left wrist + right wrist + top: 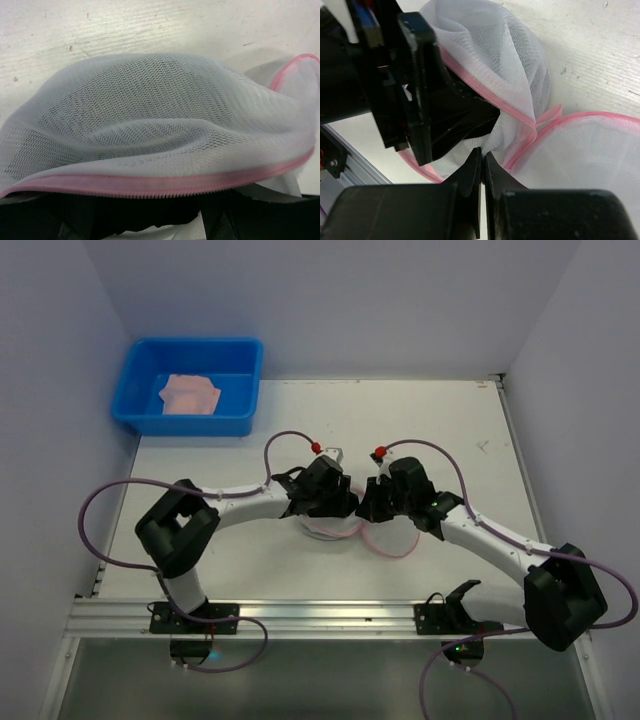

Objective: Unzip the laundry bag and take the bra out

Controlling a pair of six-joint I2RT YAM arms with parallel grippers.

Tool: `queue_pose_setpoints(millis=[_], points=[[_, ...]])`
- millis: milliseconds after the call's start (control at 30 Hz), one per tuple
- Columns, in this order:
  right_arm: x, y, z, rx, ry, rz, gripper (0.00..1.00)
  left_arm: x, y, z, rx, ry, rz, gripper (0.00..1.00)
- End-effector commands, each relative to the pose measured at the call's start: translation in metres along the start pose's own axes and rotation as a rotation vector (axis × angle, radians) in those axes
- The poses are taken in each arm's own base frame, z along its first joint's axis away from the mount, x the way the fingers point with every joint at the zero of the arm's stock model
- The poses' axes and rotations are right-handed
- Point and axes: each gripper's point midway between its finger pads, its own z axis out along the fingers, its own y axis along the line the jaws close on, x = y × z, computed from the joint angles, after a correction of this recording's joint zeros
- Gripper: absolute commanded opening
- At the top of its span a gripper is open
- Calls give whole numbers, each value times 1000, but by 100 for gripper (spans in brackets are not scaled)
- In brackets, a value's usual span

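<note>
The laundry bag (pixel 392 540) lies mid-table between the two grippers, its white mesh halves spread apart and edged by the pink zipper rim (pixel 150 184). My left gripper (pixel 345 505) reaches under the lifted mesh half (pixel 485 45); its fingers (pixel 470 117) are still wide apart at the rim. My right gripper (pixel 483 151) is shut, pinching a fold of mesh at its tips. The other half (pixel 590 150) lies flat on the table. No bra shows inside the mesh. A pale pink folded fabric piece (pixel 190 395) lies in the blue tub (pixel 190 345).
The blue tub stands at the far left corner against the wall. White walls close in the table on three sides. A metal rail (pixel 330 615) runs along the near edge, with purple cables looping beside both arms.
</note>
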Motion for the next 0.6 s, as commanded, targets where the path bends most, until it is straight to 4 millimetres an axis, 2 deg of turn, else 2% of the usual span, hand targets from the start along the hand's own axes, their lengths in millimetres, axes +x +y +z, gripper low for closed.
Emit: queue_pose_setpoints(millis=[0,33,133,167,267,333,467,567], points=[[-4,5,-1,-28,-20,-7,0,-9,-5,13,5,-33,-23,74],[-5,5,0,-30,-21,-8,0,-3,-5,17,5,-18,-27,73],[-2,4,3,-32,-14,-4,0,12,-8,24,22,16,-34,60],[-1,3,4,-30,-11,0,0,17,-5,26,17,23,-37,48],[-1,3,3,-24,-11,6,0,27,0,26,10,40,-54,24],[-2,2,1,-18,-12,6,0,22,-3,18,25,23,-57,0],[-7,-1,-1,10,-32,4,0,13,-10,-1,69,-11,-37,0],[-9,-11,0,65,-36,19,0,1,-20,-25,135,-58,-3,0]])
